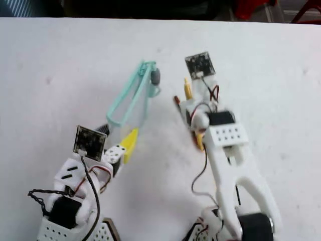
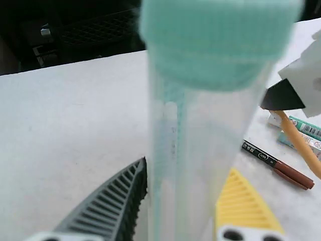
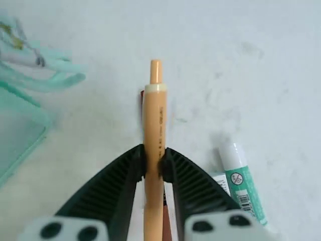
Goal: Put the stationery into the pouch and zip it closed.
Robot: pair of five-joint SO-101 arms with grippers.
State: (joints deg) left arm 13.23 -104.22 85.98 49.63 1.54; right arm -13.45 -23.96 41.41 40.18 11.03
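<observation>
Pouch [image 1: 131,98] pinched by left gripper [image 2: 188,168]; right gripper [image 3: 153,149] clamps orange pen [image 3: 154,100]; brown marker [image 2: 278,165] beside.

Left of and beyond the clear, mint-edged soft pouch [image 1: 131,100]: wide stretch of white table [image 1: 60,65], passable from any side. Near end of pouch blocked, pinched in the left gripper [image 2: 188,168]. Just right of pouch: tight lane, crowded by right gripper [image 3: 154,150] clamping slim orange pen [image 3: 154,100], with brown marker [image 2: 281,168] and green-and-white tube [image 3: 238,181] lying flat there.
</observation>
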